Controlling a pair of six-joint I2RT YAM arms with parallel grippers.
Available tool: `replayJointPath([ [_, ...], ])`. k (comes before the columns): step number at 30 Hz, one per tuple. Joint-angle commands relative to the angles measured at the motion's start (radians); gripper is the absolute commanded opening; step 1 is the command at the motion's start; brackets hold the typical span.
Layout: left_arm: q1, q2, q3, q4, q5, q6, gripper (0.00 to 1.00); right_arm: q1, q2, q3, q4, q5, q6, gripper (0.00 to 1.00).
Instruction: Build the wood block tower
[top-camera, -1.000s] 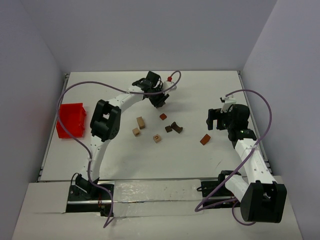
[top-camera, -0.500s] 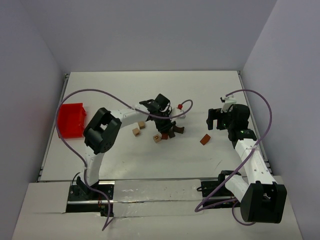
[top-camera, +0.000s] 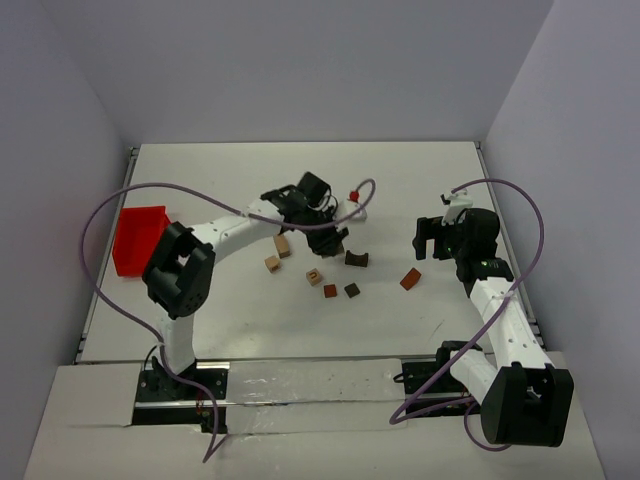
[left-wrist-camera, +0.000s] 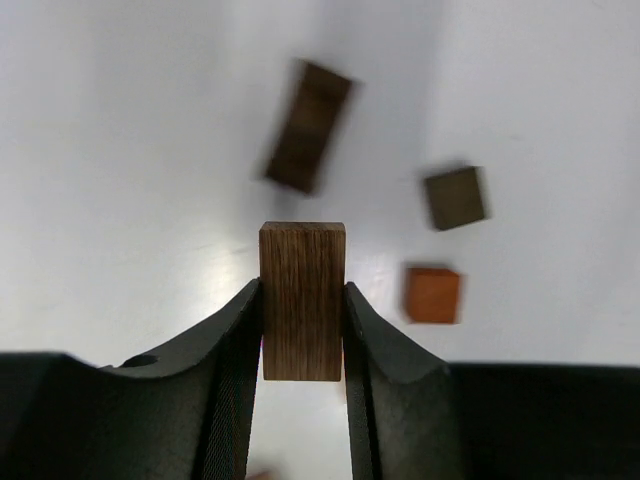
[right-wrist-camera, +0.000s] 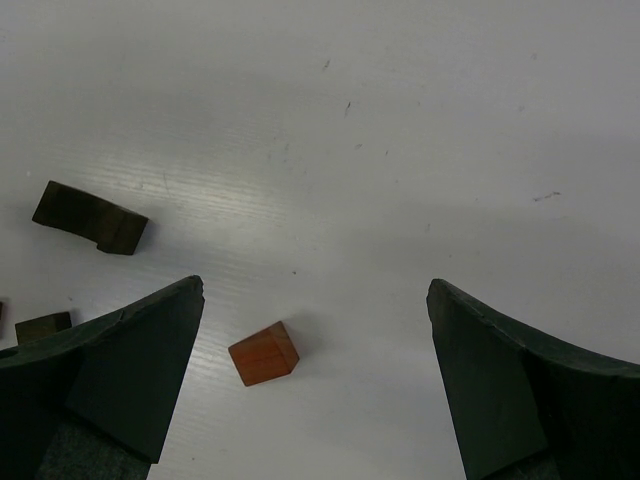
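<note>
While right jaws gape, left jaws clamp one brown block (left-wrist-camera: 302, 300); seven blocks (top-camera: 314, 276) lie loose.

No legible text, label, brand or number anywhere.

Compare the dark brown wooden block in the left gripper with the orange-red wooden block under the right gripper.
The dark brown wooden block is clamped in the left gripper, aloft; the orange-red wooden block lies loose on the white table beneath the open right gripper. The brown one is elongated, the orange-red one nearly cubic. Both are small, plain wood.
</note>
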Motion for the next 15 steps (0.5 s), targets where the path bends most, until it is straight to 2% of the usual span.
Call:
replayJointPath([
  [1,0.172,0.022,0.149,-0.030,0.013,0.047,0.00,0.002,-0.008,0.044,0.007,-0.005,0.007,1.00],
  [9,0.296,0.146,0.215,-0.025,-0.073,0.163,0.00,0.002,-0.009,0.043,0.005,0.001,0.004,1.00],
  [15,0.319,0.157,0.102,0.016,-0.096,0.254,0.00,0.002,-0.013,0.041,0.004,0.005,0.004,1.00],
])
